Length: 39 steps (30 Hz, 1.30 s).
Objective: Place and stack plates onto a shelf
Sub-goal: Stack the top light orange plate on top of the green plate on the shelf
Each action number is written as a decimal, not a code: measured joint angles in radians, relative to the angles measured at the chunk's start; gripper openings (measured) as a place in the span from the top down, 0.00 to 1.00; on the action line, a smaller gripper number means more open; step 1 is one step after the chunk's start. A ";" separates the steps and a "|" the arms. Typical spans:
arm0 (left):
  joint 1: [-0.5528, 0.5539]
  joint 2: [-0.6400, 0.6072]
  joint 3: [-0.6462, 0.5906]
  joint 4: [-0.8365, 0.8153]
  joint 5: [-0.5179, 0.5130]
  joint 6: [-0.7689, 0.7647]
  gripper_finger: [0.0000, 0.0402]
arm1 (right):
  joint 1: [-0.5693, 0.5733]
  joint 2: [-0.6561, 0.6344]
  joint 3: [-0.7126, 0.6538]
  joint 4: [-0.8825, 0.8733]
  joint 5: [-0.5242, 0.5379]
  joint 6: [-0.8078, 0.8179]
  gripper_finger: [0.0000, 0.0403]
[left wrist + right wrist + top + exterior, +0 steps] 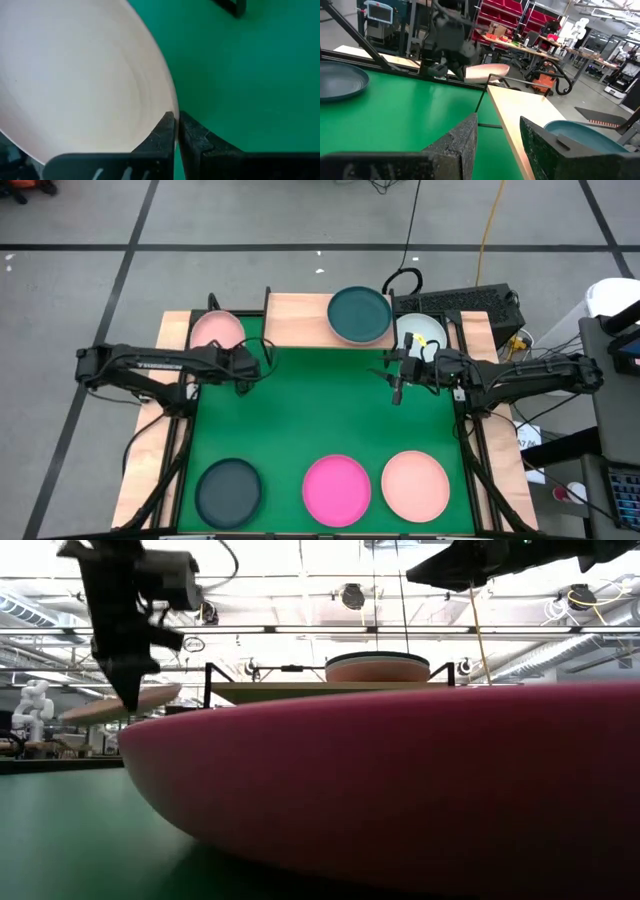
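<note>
- Pinching the rim of the light pink plate (75, 75) with my left claw (262, 360), I have both fingers (162, 132) pressed together on its edge, the plate's bowl spreading away to one side of them.
- From above, that plate (216, 330) sits just behind my left claw, at the mat's far left corner, beside the shelf's left end.
- At table height, the plate (120, 703) hangs tilted under my left claw (128, 690), clear of the green mat (60, 830).
- Across from my left claw, the wooden shelf (300, 320) stands on thin black legs along the far edge of the mat (320, 420).
- On the shelf's right end, nearer my right claw than my left, rests a dark teal plate (359, 315); from table height a peach edge shows beneath its rim, so it may top a stack.
- My right claw (397, 385) hovers over the mat just in front of that end of the shelf, fingers (455, 145) spread apart and holding nothing.
- Just behind my right claw, off the shelf's right end, lies a pale mint-white plate (420, 330).
- Well forward of both claws, along the mat's near edge, lie three plates: a second dark teal plate (228, 492), a magenta plate (337, 490) and a peach plate (415, 485).
</note>
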 joint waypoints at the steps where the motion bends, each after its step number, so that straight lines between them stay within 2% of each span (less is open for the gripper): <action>1: -0.014 -0.007 0.018 -0.027 -0.017 -0.009 0.98 | 0.000 0.000 0.000 0.001 0.000 0.002 0.68; 6: -0.056 -0.010 0.133 -0.076 -0.076 0.022 0.98 | 0.000 0.000 0.000 0.012 0.000 0.025 0.68; 13: -0.087 -0.005 0.312 -0.011 -0.191 0.235 0.98 | 0.025 0.000 0.000 0.037 -0.001 0.026 0.68; 17: -0.090 -0.005 0.380 0.148 -0.202 0.447 0.98 | 0.041 0.000 0.000 0.047 -0.001 0.025 0.68; 22: -0.086 -0.005 0.401 0.452 -0.197 0.722 0.98 | 0.062 0.000 0.000 0.057 0.000 0.013 0.68; 26: -0.050 0.012 0.402 0.643 -0.091 0.802 0.98 | 0.089 -0.021 0.000 0.071 0.001 -0.025 0.68; 39: 0.051 0.169 0.402 0.916 0.195 0.990 0.98 | 0.143 -0.203 -0.032 0.067 0.004 -0.040 0.68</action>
